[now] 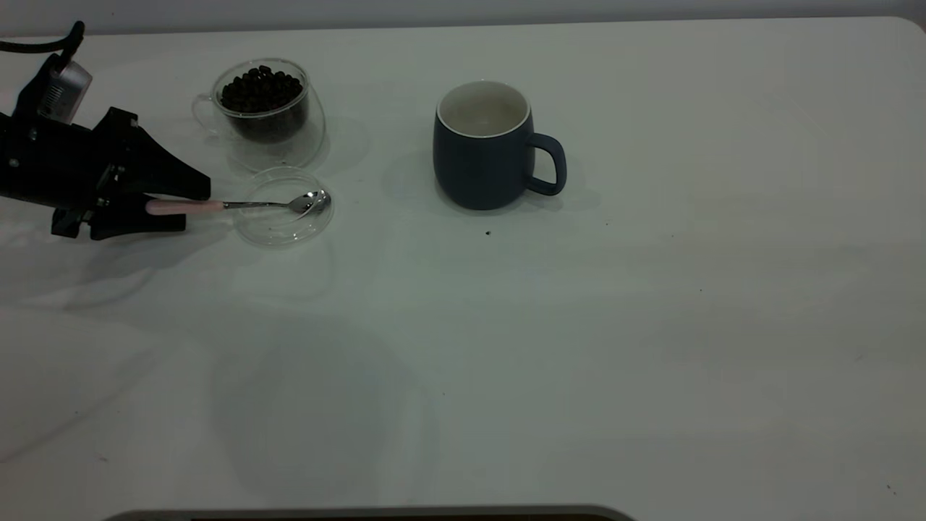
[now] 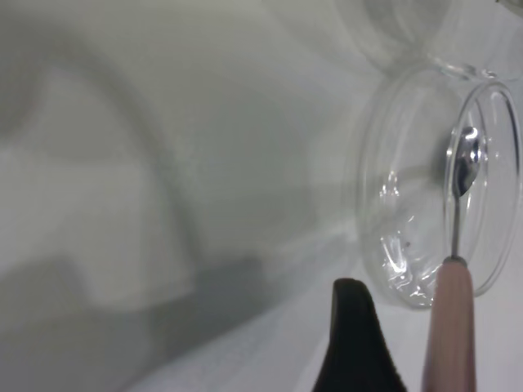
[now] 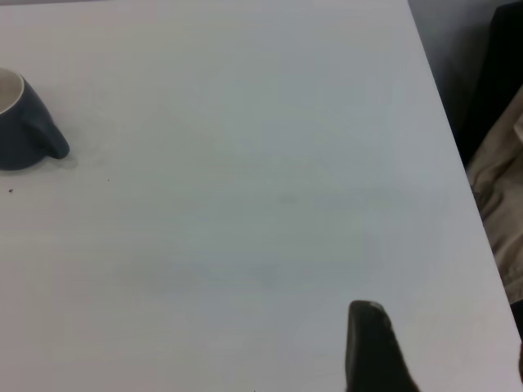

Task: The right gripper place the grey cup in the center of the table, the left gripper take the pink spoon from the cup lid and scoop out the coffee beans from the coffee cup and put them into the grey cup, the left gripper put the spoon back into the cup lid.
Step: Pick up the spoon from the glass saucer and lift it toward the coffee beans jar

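The pink spoon [image 1: 189,206] lies with its metal bowl in the clear cup lid [image 1: 278,228] and its handle sticking out to the left. My left gripper [image 1: 194,207] is open, with one finger on each side of the pink handle. In the left wrist view one black finger [image 2: 353,343] stands beside the spoon handle [image 2: 449,327] with a gap between them, and the lid [image 2: 409,204] lies beyond. The glass coffee cup [image 1: 278,134], full of coffee beans [image 1: 260,88], stands just behind the lid. The grey cup [image 1: 481,159] stands upright near the table's middle, and its inside looks white. My right gripper [image 3: 445,351] is open far to the right of it.
The white table [image 1: 579,347] is bare in front and to the right of the grey cup, which shows at the edge of the right wrist view [image 3: 20,131]. The table's right edge [image 3: 445,122] drops off beside dark objects.
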You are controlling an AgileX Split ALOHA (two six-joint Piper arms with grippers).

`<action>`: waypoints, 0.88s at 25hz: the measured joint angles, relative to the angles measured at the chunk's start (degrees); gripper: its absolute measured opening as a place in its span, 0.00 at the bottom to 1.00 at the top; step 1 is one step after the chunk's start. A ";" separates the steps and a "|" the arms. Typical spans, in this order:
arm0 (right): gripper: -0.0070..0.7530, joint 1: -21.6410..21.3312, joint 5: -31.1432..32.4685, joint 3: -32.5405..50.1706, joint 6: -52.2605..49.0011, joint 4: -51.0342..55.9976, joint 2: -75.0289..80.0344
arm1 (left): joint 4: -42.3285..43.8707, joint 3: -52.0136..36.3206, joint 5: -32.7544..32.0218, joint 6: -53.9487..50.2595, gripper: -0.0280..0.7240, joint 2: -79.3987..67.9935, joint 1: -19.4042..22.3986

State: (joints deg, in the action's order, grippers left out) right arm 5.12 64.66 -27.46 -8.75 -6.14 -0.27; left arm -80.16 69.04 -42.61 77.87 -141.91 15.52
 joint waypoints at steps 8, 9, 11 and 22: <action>0.61 0.00 0.00 0.00 0.00 0.00 0.00 | 0.00 0.00 -0.42 0.00 0.66 0.00 0.00; 0.61 0.00 0.00 0.00 0.00 0.00 0.00 | 0.00 0.00 -0.42 -0.05 0.64 0.00 0.00; 0.61 0.00 0.00 0.00 0.00 0.00 0.00 | 0.00 0.00 -0.42 -0.05 0.60 0.00 0.00; 0.61 0.00 0.00 0.00 0.00 0.00 0.00 | -0.18 0.00 -3.92 -3.62 0.24 0.00 0.00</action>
State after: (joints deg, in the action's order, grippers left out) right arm 5.12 64.66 -27.46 -8.75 -6.14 -0.27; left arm -80.34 69.04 -46.53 74.26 -141.91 15.52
